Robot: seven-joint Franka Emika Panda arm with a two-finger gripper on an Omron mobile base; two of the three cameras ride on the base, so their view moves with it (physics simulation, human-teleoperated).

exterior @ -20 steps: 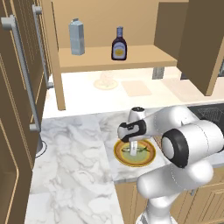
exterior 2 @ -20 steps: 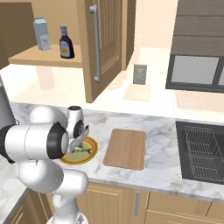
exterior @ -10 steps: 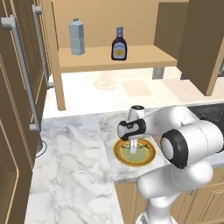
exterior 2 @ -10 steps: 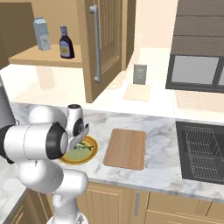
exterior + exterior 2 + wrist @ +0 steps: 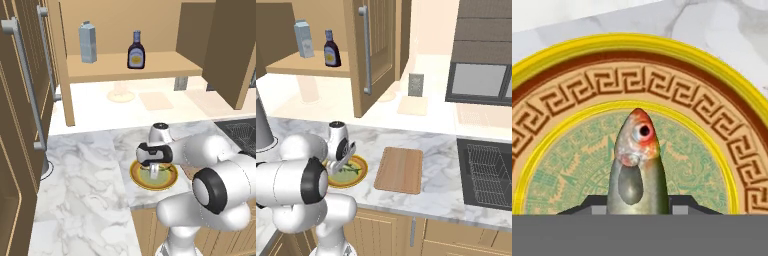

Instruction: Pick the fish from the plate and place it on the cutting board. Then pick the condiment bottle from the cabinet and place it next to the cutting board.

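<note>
I have the fish (image 5: 635, 170) on the plate (image 5: 572, 95), its body pinched between my gripper (image 5: 635, 204) tips, jaws nearly shut on it. It's slender and could slip or swing when I lift, missing the board (image 5: 399, 169). My arm is bent low, hand pointing straight down over the plate.

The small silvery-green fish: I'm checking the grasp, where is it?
The small silvery-green fish lies on the yellow-rimmed round plate, between the gripper fingertips, left of the wooden cutting board.

Fish (image 5: 636, 170) on plate (image 5: 572, 115), between fingertips (image 5: 684, 204)
</note>
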